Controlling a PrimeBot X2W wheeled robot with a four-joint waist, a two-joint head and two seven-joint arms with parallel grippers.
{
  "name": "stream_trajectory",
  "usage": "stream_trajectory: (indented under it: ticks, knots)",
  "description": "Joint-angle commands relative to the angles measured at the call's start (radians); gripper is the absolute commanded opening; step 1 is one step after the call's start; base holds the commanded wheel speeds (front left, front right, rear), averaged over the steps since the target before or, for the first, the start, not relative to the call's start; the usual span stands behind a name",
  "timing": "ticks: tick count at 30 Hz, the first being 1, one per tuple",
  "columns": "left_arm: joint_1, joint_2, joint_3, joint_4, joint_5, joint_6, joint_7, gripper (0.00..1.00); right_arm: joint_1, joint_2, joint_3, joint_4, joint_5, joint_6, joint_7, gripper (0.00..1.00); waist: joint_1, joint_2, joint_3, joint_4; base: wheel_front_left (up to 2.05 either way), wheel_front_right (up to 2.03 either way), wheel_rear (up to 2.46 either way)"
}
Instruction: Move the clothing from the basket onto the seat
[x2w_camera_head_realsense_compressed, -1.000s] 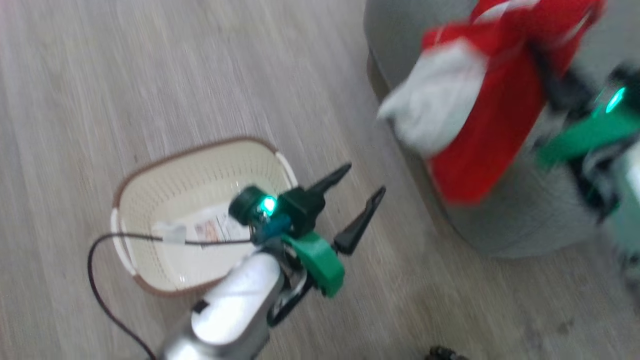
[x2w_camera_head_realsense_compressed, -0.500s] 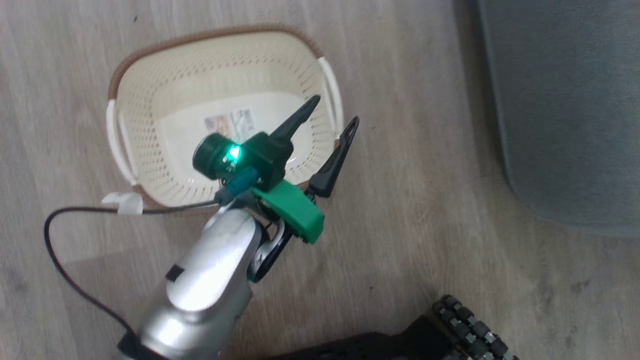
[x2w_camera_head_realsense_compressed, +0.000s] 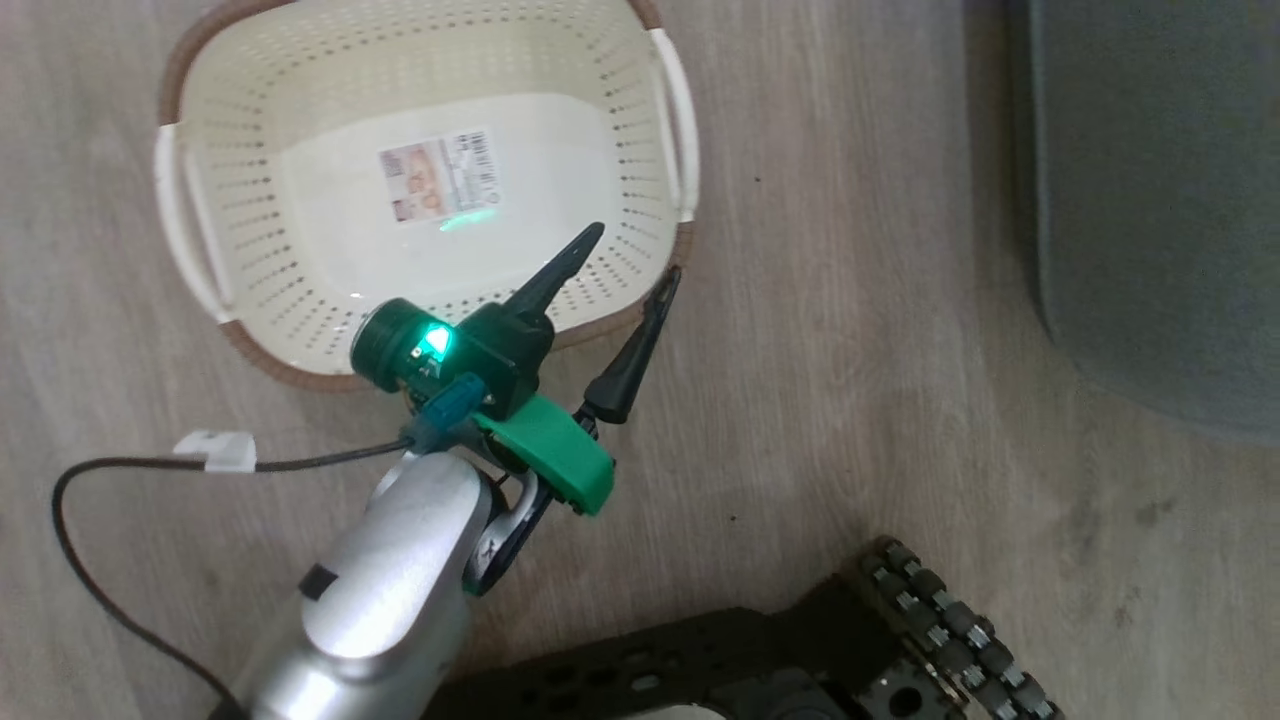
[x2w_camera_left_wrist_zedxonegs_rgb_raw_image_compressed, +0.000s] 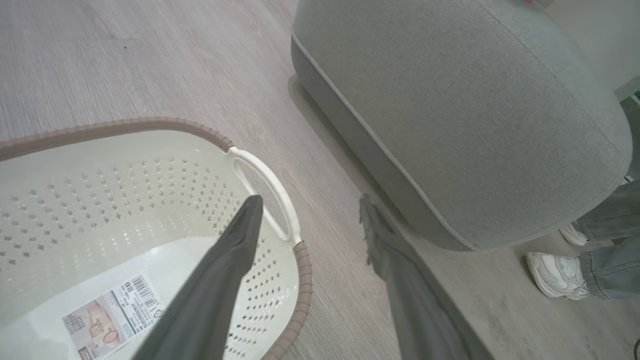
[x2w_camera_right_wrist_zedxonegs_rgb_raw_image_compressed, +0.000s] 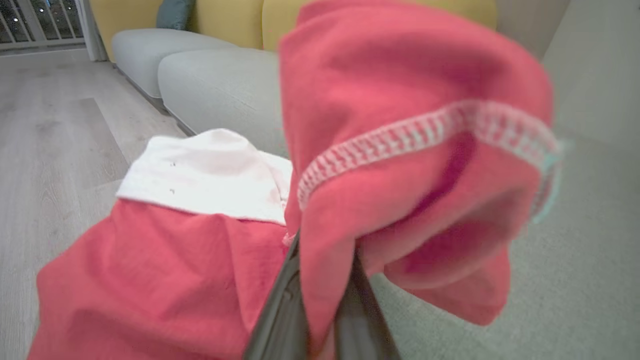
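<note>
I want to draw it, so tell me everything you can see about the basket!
The basket is cream plastic with little holes, a brown woven-look rim and two white handles. It stands upright on the wooden floor, empty but for a sticker inside. The open left gripper hangs over one corner; I cannot tell if it touches.

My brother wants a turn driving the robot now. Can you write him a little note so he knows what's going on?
Left gripper: open, holding nothing, over the basket rim.
Right gripper: shut on the clothing, which hangs from it above a grey cushion.
Basket: on the floor, only its label inside.
Done: the clothing is out of the basket.
Left: lay it on the seat and let go.
Mind the person's feet beside the seat.
</note>
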Motion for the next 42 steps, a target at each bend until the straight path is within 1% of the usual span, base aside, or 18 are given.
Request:
stream_trajectory:
  ticks: [1, 5, 7, 10, 15, 18, 21, 24, 26, 28, 36, 42]
  knots:
    - [0.032, 0.013, 0.019, -0.033, 0.009, 0.006, -0.003, 1.00, 0.023, -0.031, -0.009, -0.046, -0.017, 0.000, -0.006, 1.00, 0.0000, 0.0000, 0.005, -0.018, 0.00, 0.00, 0.00]
    - [0.031, 0.029, 0.028, -0.043, 0.004, 0.014, 0.009, 1.00, 0.093, 0.003, -0.021, -0.076, -0.090, 0.000, -0.006, 1.00, 0.0000, 0.0000, -0.013, -0.044, 0.00, 0.00, 0.00]
    - [0.030, 0.033, 0.033, -0.046, -0.004, 0.013, 0.014, 1.00, 0.119, 0.018, -0.020, -0.082, -0.109, 0.000, -0.006, 1.00, 0.0000, 0.0000, -0.029, -0.055, 0.00, 0.00, 0.00]
    - [0.025, 0.035, 0.040, -0.048, -0.014, 0.014, 0.014, 1.00, 0.163, 0.046, 0.012, -0.105, -0.114, 0.000, -0.006, 1.00, 0.0000, 0.0000, -0.061, -0.069, 0.00, 0.00, 0.00]
    - [0.034, 0.028, 0.060, -0.029, -0.044, 0.011, 0.006, 1.00, 0.312, 0.107, 0.136, -0.190, -0.072, 0.000, -0.006, 1.00, 0.0000, 0.0000, -0.145, -0.092, 0.00, 0.00, 0.00]
    - [0.054, 0.021, 0.075, -0.005, -0.066, 0.009, -0.001, 1.00, 0.429, 0.142, 0.201, -0.288, -0.022, 0.000, -0.006, 1.00, 0.0000, 0.0000, -0.217, -0.101, 0.00, 0.00, 0.00]
    - [0.080, 0.012, 0.107, 0.015, -0.090, 0.011, -0.006, 1.00, 0.546, 0.173, 0.251, -0.410, 0.032, 0.000, -0.006, 1.00, 0.0000, 0.0000, -0.301, -0.096, 0.00, 0.00, 0.00]
    - [0.105, 0.005, 0.161, 0.014, -0.103, 0.020, -0.009, 1.00, 0.653, 0.179, 0.292, -0.519, 0.060, 0.000, -0.006, 1.00, 0.0000, 0.0000, -0.378, -0.076, 0.00, 0.00, 0.00]
    - [0.127, 0.003, 0.203, 0.003, -0.099, 0.024, -0.009, 1.00, 0.719, 0.179, 0.307, -0.586, 0.048, 0.000, -0.006, 1.00, 0.0000, 0.0000, -0.427, -0.056, 0.00, 0.00, 0.00]
    - [0.154, 0.000, 0.248, -0.004, -0.095, 0.024, -0.009, 1.00, 0.776, 0.193, 0.314, -0.643, 0.031, 0.000, -0.006, 1.00, 0.0000, 0.0000, -0.475, -0.032, 0.00, 0.00, 0.00]
    - [0.243, 0.000, 0.413, 0.010, -0.058, 0.019, -0.010, 1.00, 0.940, 0.295, 0.367, -0.810, -0.019, 0.000, -0.006, 1.00, 0.0000, 0.0000, -0.616, 0.066, 0.00, 0.00, 0.00]
    - [0.291, -0.014, 0.498, 0.058, -0.027, 0.005, -0.010, 1.00, 1.038, 0.379, 0.419, -0.875, -0.056, 0.000, -0.006, 1.00, 0.0000, 0.0000, -0.693, 0.138, 0.00, 0.00, 0.00]
